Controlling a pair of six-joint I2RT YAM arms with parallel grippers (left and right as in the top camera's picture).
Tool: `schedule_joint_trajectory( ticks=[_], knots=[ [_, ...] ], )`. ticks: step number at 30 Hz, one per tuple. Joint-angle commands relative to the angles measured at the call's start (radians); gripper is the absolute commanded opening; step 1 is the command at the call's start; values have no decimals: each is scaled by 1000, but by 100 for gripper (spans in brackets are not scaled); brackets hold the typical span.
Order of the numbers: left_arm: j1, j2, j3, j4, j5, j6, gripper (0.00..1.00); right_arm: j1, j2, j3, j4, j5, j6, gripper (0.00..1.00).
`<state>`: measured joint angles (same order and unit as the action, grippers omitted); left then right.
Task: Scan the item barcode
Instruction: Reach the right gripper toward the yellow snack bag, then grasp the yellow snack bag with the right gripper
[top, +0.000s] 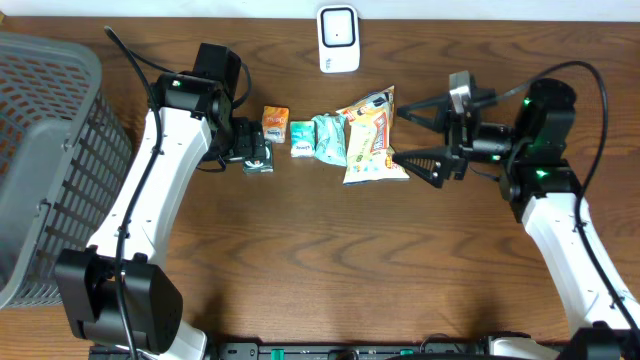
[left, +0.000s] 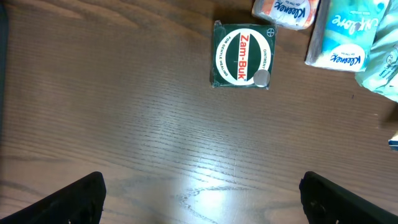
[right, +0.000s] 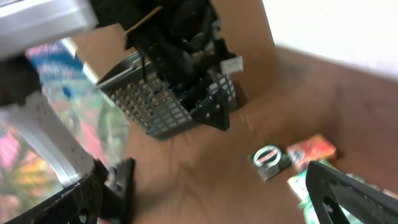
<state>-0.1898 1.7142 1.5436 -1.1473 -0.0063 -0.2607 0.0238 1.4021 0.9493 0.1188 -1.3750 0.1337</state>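
left claw hangs released near the zam-buk box, right claw gapes empty at 3 o'clock of the snack bag, seemingly just clear, scanner at the worktop's 12 o'clock.

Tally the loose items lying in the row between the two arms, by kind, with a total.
Kleenex packs: 2, the orange pack and the blue-and-white pack
Teal soft pack: 1
Zam-Buk box: 1
Snack bag: 1
Total: 5
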Motion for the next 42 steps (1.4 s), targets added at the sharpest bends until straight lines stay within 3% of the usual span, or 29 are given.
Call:
schedule_joint_trajectory(
  ticks=[1, 11, 16, 23, 29, 34, 42],
  knots=[
    [5, -3, 13, -3, -10, 6, 98, 22, 5, 16, 1, 69, 158, 99],
    [5, -3, 13, -3, -10, 6, 98, 108, 5, 17, -70, 417, 158, 99],
    [5, -3, 13, -3, -10, 6, 98, 166, 5, 53, -197, 713, 136, 99],
    [5, -3, 13, -3, -10, 6, 98, 227, 72, 357, -644, 1071, -32, 99],
    [5, -3, 13, -3, -10, 6, 98, 227, 200, 405, -845, 1028, -72, 99],
    [5, -3, 13, -3, -10, 6, 98, 227, 266, 404, -863, 859, -56, 99],
    [5, -3, 13, -3, -10, 6, 98, 227, 287, 404, -866, 865, -50, 99]
  ],
)
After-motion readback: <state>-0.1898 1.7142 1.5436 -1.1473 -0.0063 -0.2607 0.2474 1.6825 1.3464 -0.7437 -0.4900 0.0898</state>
